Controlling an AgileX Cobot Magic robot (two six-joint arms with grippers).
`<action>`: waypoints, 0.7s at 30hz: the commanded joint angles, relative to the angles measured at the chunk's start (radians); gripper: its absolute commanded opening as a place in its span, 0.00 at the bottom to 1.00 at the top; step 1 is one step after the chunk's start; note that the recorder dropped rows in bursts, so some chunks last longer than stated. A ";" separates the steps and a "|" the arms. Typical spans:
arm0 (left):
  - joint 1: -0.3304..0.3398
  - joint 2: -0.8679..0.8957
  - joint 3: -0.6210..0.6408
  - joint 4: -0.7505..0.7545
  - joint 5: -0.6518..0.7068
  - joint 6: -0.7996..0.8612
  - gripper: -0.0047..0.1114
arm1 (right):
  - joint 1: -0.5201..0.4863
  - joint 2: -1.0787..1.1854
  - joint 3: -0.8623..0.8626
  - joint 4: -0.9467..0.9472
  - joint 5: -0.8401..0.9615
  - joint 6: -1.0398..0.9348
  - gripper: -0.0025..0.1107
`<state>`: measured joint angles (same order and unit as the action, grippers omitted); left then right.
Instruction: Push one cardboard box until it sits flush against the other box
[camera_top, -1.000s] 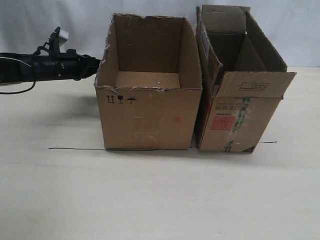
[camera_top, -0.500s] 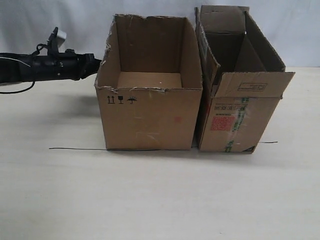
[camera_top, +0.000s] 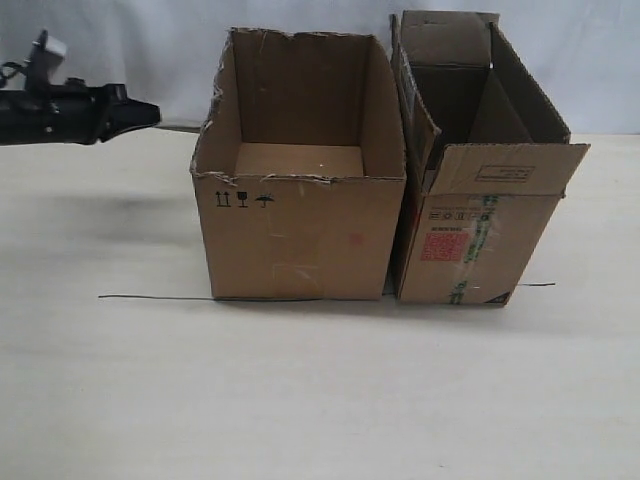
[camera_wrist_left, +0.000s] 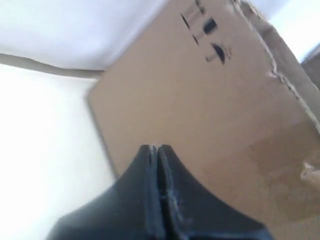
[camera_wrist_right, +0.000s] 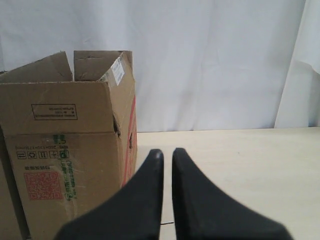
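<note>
**Empty box, pushed rather than gripped**

I see the cardboard box on the desk, just beside the other box. Empty, it looks light, slideable; I'd push low on its wall. My left hand is closed, apart from it.

A: Even, soft light in the exterior view; the table is bright, with faint shadows left of the cardboard box.

B: The left wrist view is blurred: the left gripper and box symbols are smeared, the background blown out white.

A: The right wrist view is sharper; the other box reads clearly, though the right gripper is soft.
</note>
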<state>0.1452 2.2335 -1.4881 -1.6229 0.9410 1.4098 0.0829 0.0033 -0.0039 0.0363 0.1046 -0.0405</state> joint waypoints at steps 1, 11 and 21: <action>0.036 -0.159 0.171 -0.009 -0.131 0.090 0.04 | 0.001 -0.003 0.004 0.003 0.003 0.001 0.07; -0.050 -0.538 0.524 -0.122 -0.503 0.343 0.04 | 0.001 -0.003 0.004 0.003 0.003 0.001 0.07; -0.164 -0.967 0.750 -0.122 -0.580 0.244 0.04 | 0.001 -0.003 0.004 0.003 0.003 0.001 0.07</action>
<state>0.0058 1.3511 -0.7858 -1.7339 0.3688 1.6814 0.0829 0.0033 -0.0039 0.0363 0.1046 -0.0405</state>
